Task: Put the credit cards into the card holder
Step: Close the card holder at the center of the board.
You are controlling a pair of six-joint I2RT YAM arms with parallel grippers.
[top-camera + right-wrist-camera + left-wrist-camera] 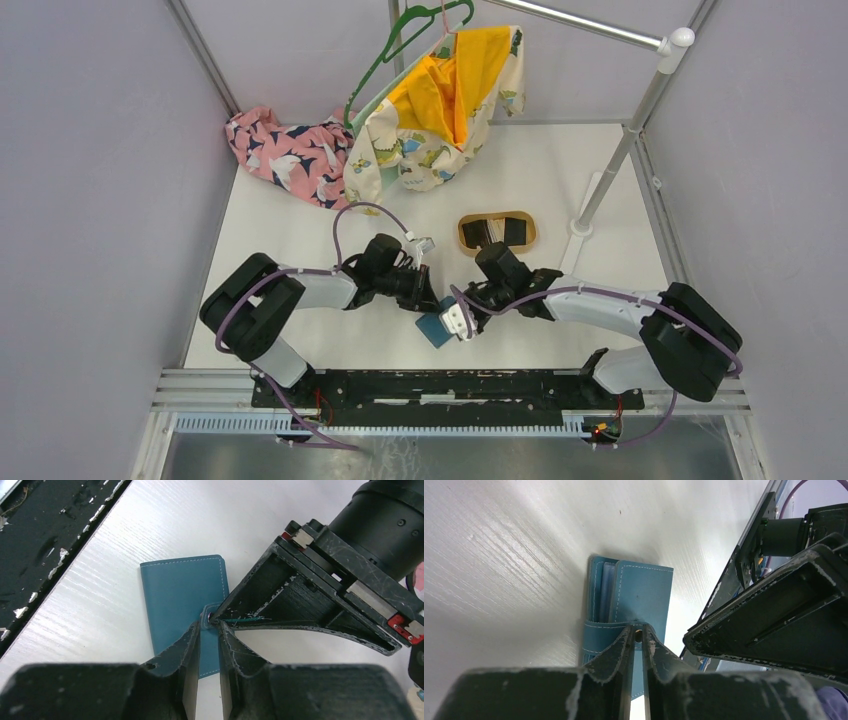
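The teal card holder [435, 329] lies closed on the white table between both arms; it also shows in the left wrist view [644, 592] and the right wrist view [180, 597]. My left gripper [638, 632] is shut on its snap tab [207, 615], pinched at the fingertips. My right gripper [210, 625] is nearly closed, its tips on either side of the same tab, above the holder; I cannot tell whether it grips the tab. The credit cards [497, 231], dark and pale, lie in the oval tan tray [465, 236] behind the right gripper [461, 319].
A clothes rack pole [618, 160] and its base stand right of the tray. Clothes [290, 155] and a hanger with a yellow garment [450, 100] fill the back. The black rail [45, 535] runs along the near table edge.
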